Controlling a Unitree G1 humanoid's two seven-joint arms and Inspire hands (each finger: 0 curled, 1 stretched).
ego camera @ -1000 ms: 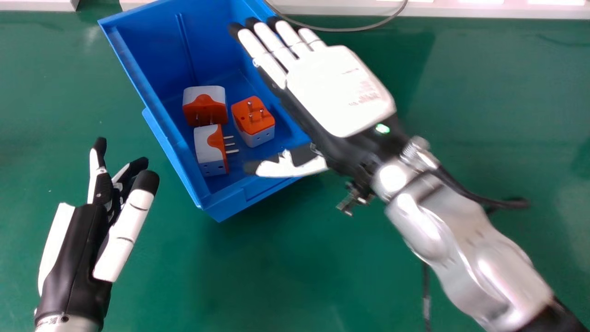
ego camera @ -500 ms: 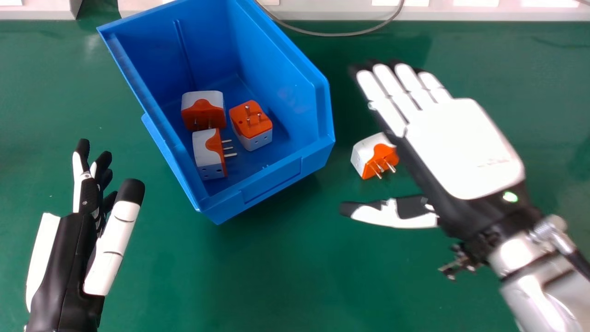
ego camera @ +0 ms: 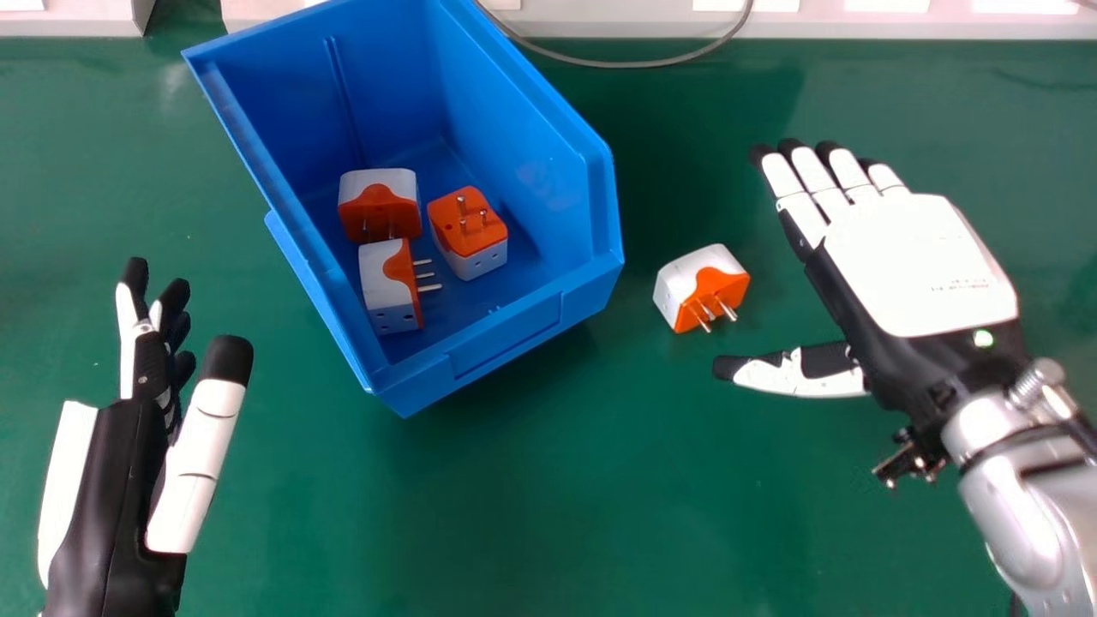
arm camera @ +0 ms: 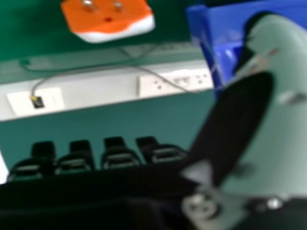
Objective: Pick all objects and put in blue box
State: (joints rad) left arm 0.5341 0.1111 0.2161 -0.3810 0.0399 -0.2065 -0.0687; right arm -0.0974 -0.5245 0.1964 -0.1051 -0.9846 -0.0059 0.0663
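My right hand [ego camera: 921, 257] is open and empty over the table at the right of the head view, to the right of a white and orange plug adapter [ego camera: 701, 288] lying on the table. In the right hand view, my right hand [arm camera: 120, 155] shows its fingertips, with the adapter [arm camera: 109, 19] beyond them. Inside the blue box [ego camera: 506, 334] lie three similar adapters: one at the back left [ego camera: 379, 204], one on the right with pins up [ego camera: 468, 231], one in front [ego camera: 391, 286]. My left hand [ego camera: 116, 480] stands open at the lower left, apart from the box.
A grey cable [ego camera: 634, 63] curves over the table's far edge behind the box. White trunking [ego camera: 857, 19] runs along the back, and sockets [arm camera: 175, 82] show on it in the right hand view. Green table surface [ego camera: 548, 514] lies in front of the box.
My right hand has moved from above the box out to the right, bringing the adapter on the table into sight. My left hand has shifted slightly left and opened wider.
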